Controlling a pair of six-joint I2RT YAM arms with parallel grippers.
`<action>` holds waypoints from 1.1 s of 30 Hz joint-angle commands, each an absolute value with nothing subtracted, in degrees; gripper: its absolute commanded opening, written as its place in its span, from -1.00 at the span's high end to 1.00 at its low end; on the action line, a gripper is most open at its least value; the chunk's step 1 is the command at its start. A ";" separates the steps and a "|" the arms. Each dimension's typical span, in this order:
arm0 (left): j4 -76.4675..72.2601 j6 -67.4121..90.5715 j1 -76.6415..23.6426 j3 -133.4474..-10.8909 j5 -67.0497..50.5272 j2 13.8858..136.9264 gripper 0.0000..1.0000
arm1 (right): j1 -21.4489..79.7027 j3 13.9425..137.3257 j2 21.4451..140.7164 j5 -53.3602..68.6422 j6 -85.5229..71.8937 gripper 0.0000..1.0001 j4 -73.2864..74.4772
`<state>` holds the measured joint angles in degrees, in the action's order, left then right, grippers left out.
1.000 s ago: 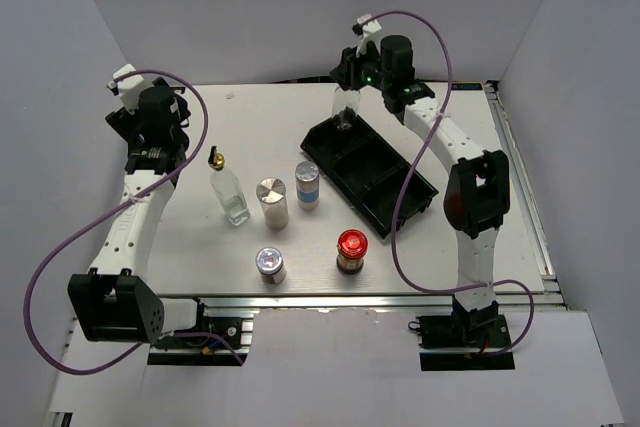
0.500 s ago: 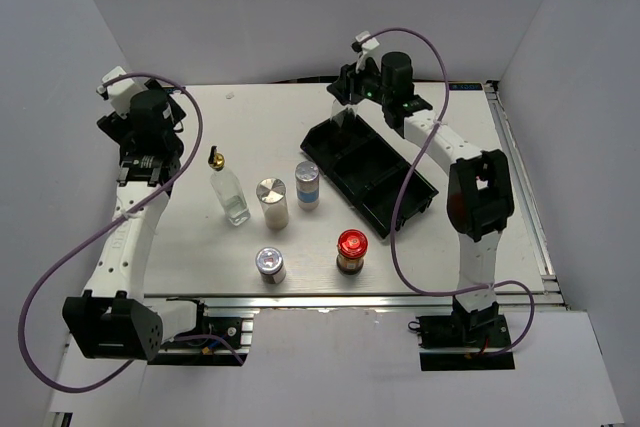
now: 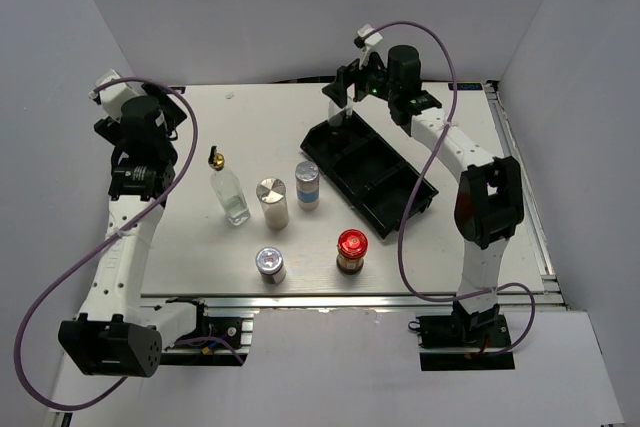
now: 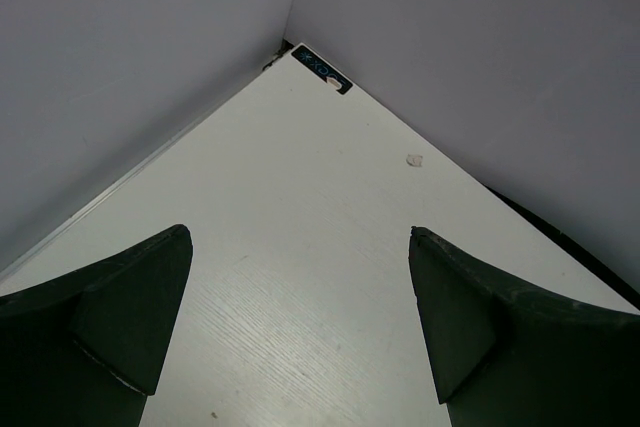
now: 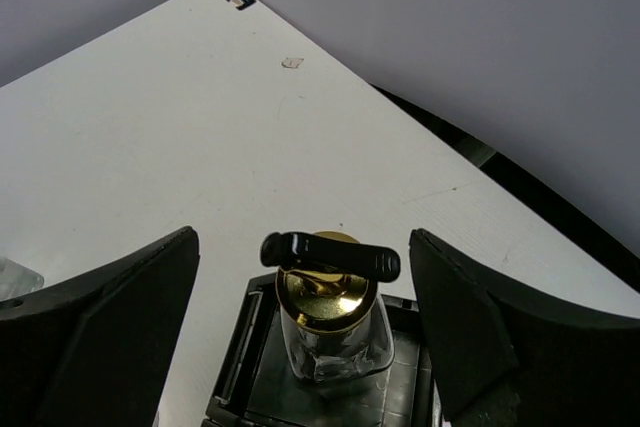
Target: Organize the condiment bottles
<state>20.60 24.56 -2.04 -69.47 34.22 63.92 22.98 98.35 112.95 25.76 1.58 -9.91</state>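
Note:
One clear glass bottle (image 5: 335, 332) with a gold spout stands upright in the far compartment of the black tray (image 5: 238, 387). My right gripper (image 5: 303, 247) is open, one finger on each side of the bottle's neck and not touching it. From above, the right gripper (image 3: 340, 99) hangs over that bottle (image 3: 337, 120) at the tray's (image 3: 385, 182) far end. On the table stand a second spouted glass bottle (image 3: 230, 195), a silver-capped shaker (image 3: 272, 203), a blue-labelled shaker (image 3: 307, 186), a small silver-capped jar (image 3: 270, 264) and a red-lidded jar (image 3: 351, 250). My left gripper (image 4: 300, 237) is open over bare table.
The tray lies diagonally right of centre, its two nearer compartments holding nothing. Grey walls close in the table on the left, back and right. The left gripper (image 3: 112, 130) sits near the left wall, facing the far-left corner. A purple cable loops off each arm.
My right gripper has opened and let go of the glass bottle, which now stands in the tray. My left arm has swung a little further left.

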 commanded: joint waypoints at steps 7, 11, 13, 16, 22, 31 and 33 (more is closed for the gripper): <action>23.38 24.09 -2.11 -69.61 22.95 60.03 -0.97 | 22.94 101.07 104.07 20.49 1.06 -0.79 -7.56; 22.15 19.35 -5.35 -69.87 17.05 60.73 -0.97 | 22.76 102.04 101.61 15.12 0.44 -0.79 -4.75; 23.64 16.53 -9.48 -70.83 20.81 62.40 -0.96 | 22.50 101.87 99.94 14.68 0.62 -0.79 -2.90; 26.63 13.63 -16.86 -72.68 29.34 65.03 -0.96 | 22.24 99.94 97.31 13.10 0.44 -0.79 -2.55; 28.03 14.59 -21.18 -69.88 34.60 63.55 -0.96 | 20.57 95.19 92.47 12.04 0.70 -0.79 -2.46; 29.79 16.79 -24.87 -63.82 32.79 64.16 -0.96 | 17.49 87.37 86.84 11.34 -1.56 -0.79 -4.48; 30.75 17.22 -26.53 -63.72 34.44 65.38 -0.96 | 16.88 86.31 86.14 11.86 -2.54 -0.79 -4.48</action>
